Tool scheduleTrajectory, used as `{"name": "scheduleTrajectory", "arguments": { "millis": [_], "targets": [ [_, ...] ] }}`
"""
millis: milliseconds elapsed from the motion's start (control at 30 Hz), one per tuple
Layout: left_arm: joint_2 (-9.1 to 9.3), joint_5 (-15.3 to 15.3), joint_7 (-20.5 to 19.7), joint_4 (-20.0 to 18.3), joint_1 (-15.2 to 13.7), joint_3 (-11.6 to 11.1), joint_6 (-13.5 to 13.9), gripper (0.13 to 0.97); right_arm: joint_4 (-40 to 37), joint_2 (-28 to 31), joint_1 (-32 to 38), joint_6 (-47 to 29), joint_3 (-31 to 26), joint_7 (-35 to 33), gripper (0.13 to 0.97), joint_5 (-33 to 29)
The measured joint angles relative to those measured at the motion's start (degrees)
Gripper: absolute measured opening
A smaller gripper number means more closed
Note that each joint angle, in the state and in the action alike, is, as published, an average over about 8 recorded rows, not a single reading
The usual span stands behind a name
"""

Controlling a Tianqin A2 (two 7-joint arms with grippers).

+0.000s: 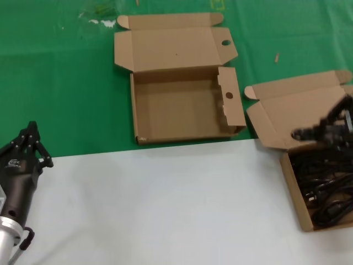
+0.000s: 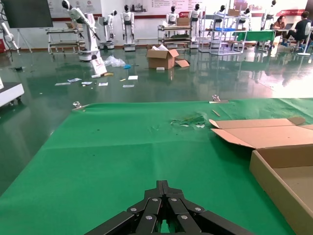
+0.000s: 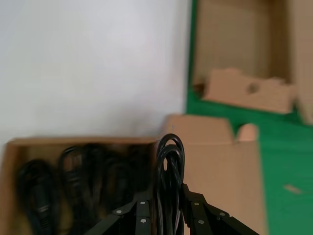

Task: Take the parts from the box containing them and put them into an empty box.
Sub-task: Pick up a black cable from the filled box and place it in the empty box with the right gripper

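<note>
Over source box (image 1: 309, 207) — right end effector (image 3: 168, 215) pinching cable bundle (image 3: 169, 171) | holed box (image 1: 179, 107) seemingly bare | left end effector (image 1: 32, 144) pressed together

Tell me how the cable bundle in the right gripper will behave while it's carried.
Probably floppy: the cable bundle is thin looped cord, so the loops may sag. The right gripper pinches only its middle, so strands could slip. It looks light.

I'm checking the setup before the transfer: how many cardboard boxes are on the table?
2. The empty box lies open at the far middle on the green cloth; the box containing the cables sits at the right edge, partly cut off, under the right gripper.
</note>
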Motion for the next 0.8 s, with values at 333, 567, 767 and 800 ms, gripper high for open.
{"name": "scheduleTrajectory", "arguments": {
  "millis": [333,567,767,800],
  "targets": [
    [0.0,0.0,0.0,0.0,0.0,0.0,0.0,0.14,-0.4,-10.3,11.8,-0.6,-2.5,5.3,0.239,-3.2],
    [0.0,0.0,0.0,0.0,0.0,0.0,0.0,0.14,-6.0,-20.3,18.1,2.5,-6.3,5.7,0.239,-6.8],
    [0.0,0.0,0.0,0.0,0.0,0.0,0.0,0.14,-13.2,-27.9,21.2,6.3,-9.4,4.0,0.239,-9.2],
    [0.0,0.0,0.0,0.0,0.0,0.0,0.0,0.14,-14.5,-29.2,21.5,7.1,-9.8,3.7,0.239,-9.5]
  ]
}}
